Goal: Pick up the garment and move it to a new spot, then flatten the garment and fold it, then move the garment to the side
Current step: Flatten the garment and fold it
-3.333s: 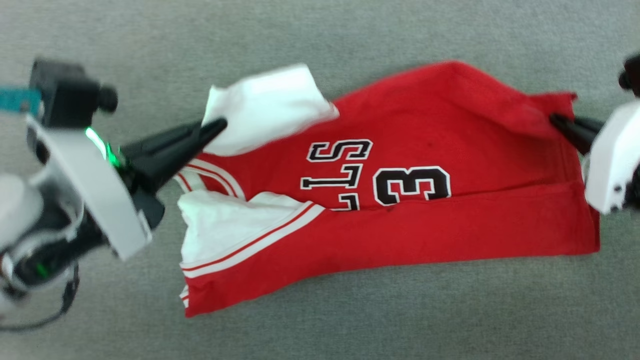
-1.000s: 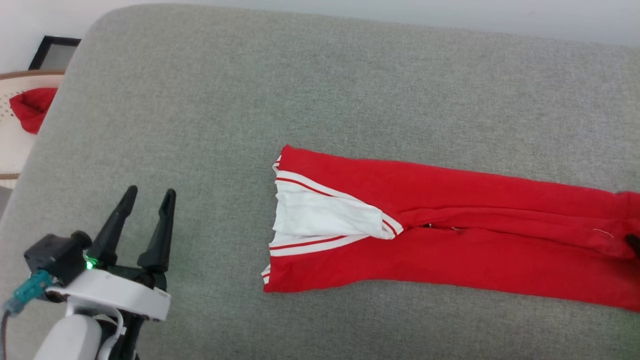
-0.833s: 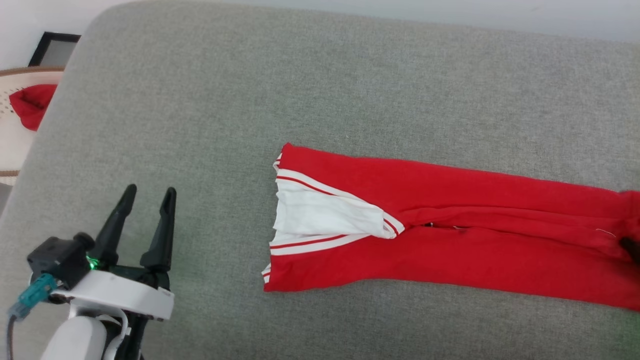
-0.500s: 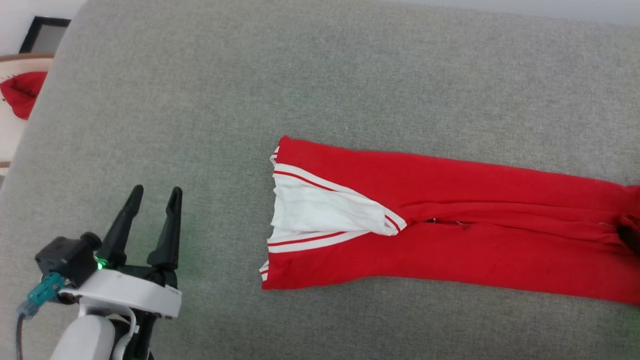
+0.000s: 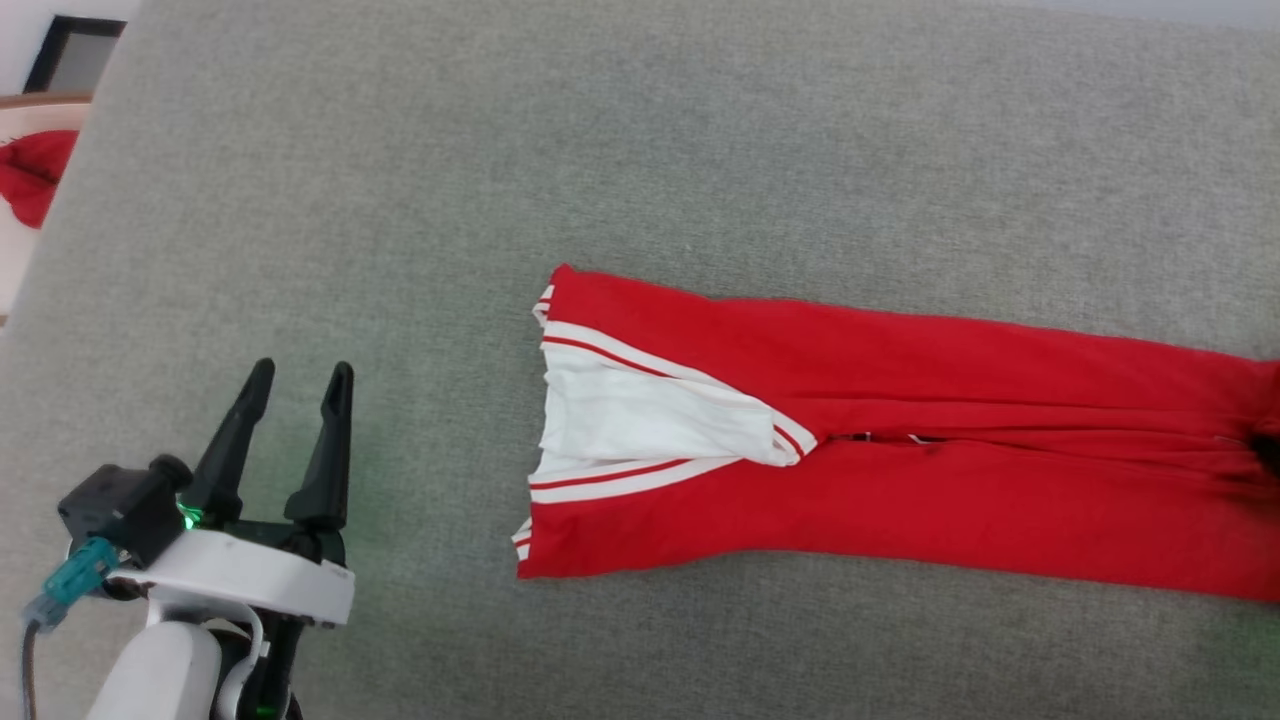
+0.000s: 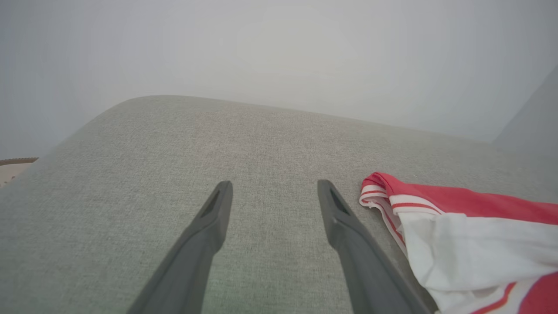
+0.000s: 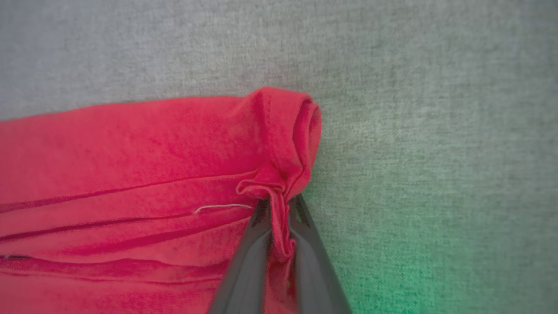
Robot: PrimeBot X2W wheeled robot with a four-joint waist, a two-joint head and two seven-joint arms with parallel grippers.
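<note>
The garment [image 5: 900,450] lies folded into a long red strip across the grey cushion [image 5: 600,150], its white sleeve and striped trim at the left end [image 6: 471,244]. My right gripper [image 7: 279,205] is shut on a pinched ridge of red cloth at the garment's [image 7: 130,174] right end. In the head view a dark tip of my right gripper [image 5: 1268,452] shows at the frame's right edge. My left gripper [image 5: 295,385] hovers open over bare cushion, well left of the garment, with nothing between its fingers [image 6: 209,226].
A plain red cloth [image 5: 30,185] lies on a pale round stand off the cushion's left edge. A dark frame [image 5: 75,55] leans at the back left. The cushion's rounded far edge meets a pale wall [image 6: 279,52].
My right gripper has shut on the garment's right end, bunching the cloth there. The head camera has shifted a little. The left gripper has opened and moved.
</note>
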